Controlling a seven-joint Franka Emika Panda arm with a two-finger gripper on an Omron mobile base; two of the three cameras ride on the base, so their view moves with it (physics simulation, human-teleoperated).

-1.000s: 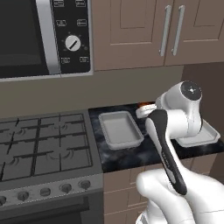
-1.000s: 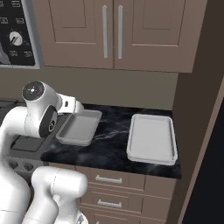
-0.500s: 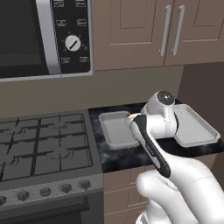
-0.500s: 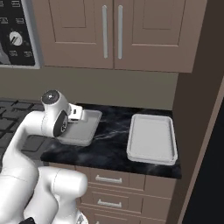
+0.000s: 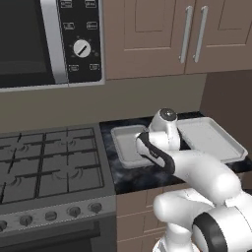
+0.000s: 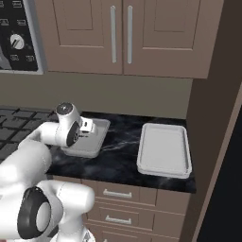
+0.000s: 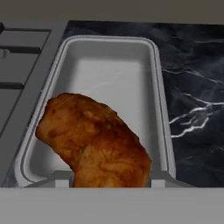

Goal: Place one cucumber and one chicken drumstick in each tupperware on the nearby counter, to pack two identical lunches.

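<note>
The chicken drumstick (image 7: pixel 94 142) hangs in the claw (image 7: pixel 109 177), directly over the near end of the left tupperware (image 7: pixel 109 65); in the hand view its long axis runs slantwise, from the container's near-left wall toward the claw at bottom centre, while the tupperware's own long axis runs away from the camera, so the meat lies skew to the box; the claw's jaws are shut on the thick end, their tips showing on either side of it; whether the drumstick touches the white floor or hovers just above it I cannot tell. The container looks empty otherwise; no cucumber lies in it.

Outward from there, this tupperware (image 5: pixel 125 145) sits on the black marbled tabletop (image 6: pixel 120 158) just right of the stove (image 5: pixel 49 162); the second tupperware (image 6: pixel 164 149) lies well apart to the right, bare inside. The claw (image 6: pixel 87 126) reaches over the left box from its near side. My judgement: the drop is straight down, and letting go here should land the piece inside the rim.
</note>
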